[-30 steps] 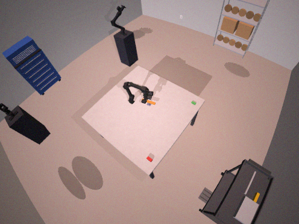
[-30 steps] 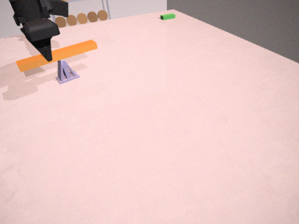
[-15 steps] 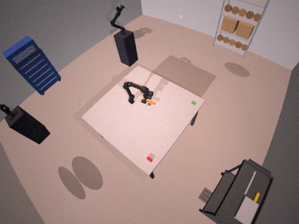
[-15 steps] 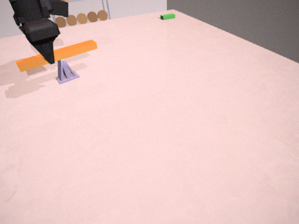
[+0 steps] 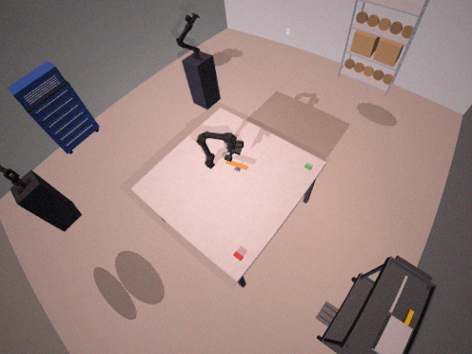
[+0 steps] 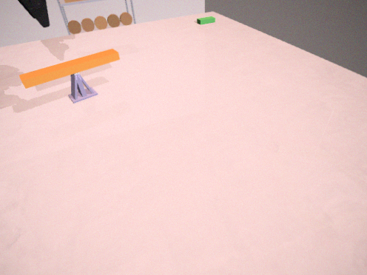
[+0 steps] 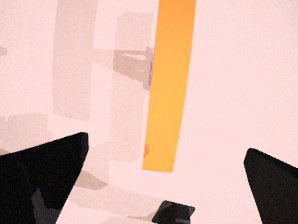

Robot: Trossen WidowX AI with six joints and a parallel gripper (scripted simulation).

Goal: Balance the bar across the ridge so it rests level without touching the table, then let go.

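The orange bar [image 5: 237, 166] [image 6: 70, 67] [image 7: 170, 85] lies across the top of the small purple ridge stand [image 5: 237, 169] [image 6: 82, 97]. It looks about level in the exterior view, with both ends above the table [image 5: 190, 205] [image 6: 222, 166] and its shadow separate below. In the wrist view the bar hides most of the stand. My gripper [image 5: 228, 156] [image 7: 168, 142] is open and empty. Its fingers stand wide apart, well clear of the bar's sides, near and above its near end. In the exterior view only a dark finger tip shows, above the bar at the top left.
A green block [image 5: 308, 167] [image 6: 206, 21] lies near the table's right corner. A red block [image 5: 238, 256] lies near the front corner. Two other arms on dark pedestals [image 5: 202, 81] [image 5: 48, 202], a blue cabinet [image 5: 57, 107], a shelf and a dark cart stand off the table.
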